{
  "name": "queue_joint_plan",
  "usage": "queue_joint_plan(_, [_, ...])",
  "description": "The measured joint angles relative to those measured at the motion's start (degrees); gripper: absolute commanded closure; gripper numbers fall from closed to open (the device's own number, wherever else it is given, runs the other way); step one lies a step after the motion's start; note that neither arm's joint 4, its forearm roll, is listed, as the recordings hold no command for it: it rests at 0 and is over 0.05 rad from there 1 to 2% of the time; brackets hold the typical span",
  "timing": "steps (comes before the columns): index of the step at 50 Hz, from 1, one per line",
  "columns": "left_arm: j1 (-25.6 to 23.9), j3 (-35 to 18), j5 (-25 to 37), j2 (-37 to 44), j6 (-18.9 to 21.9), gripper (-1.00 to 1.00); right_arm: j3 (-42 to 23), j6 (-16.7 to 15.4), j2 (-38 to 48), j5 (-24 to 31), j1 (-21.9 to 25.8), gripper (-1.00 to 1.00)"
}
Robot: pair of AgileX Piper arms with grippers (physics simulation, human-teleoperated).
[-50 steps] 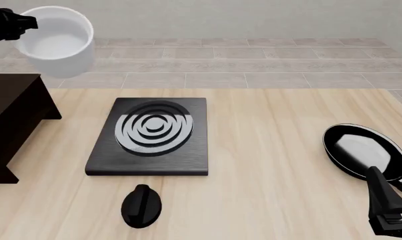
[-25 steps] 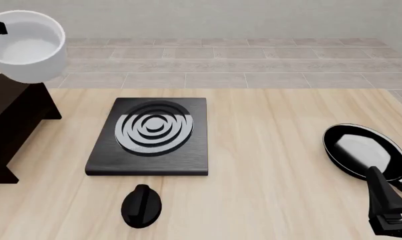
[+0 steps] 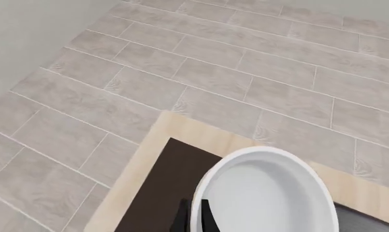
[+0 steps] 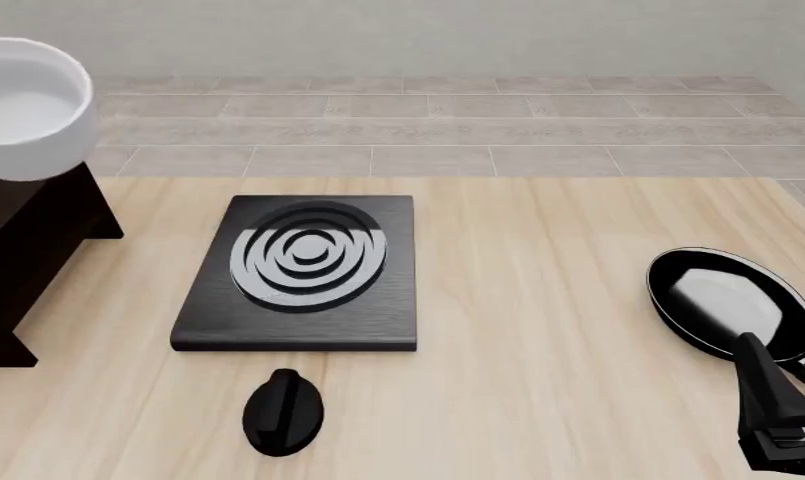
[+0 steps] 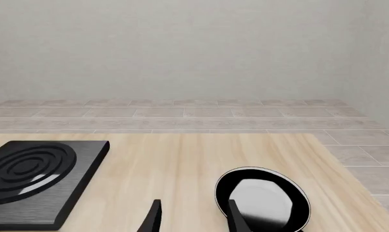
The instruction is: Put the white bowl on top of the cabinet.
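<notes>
Since the earlier front frames the white bowl [image 4: 26,108] has slid left and dropped toward the upper left corner of the front view; we now see it over the cabinet [image 4: 35,235]. The left gripper [image 3: 193,220] has the rim pinched between its fingers in the left wrist view, low in that frame, with dark cabinet top under the bowl [image 3: 265,193]. We can't tell whether the base touches the top yet. We judge transport nearly done; lowering and release remain. The right gripper [image 5: 195,217] sits idle with its jaws apart, lower right of the front view, just beside the frying pan [image 4: 722,300]. The stove plate [image 4: 299,272] is untouched.
</notes>
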Motion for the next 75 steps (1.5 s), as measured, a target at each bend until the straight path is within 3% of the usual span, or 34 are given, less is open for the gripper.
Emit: queue_joint_plan(75, [10.24, 7.83, -10.01, 3.16, 0.32, 1.0, 0.0, 0.0, 0.0, 0.0, 0.0, -1.0])
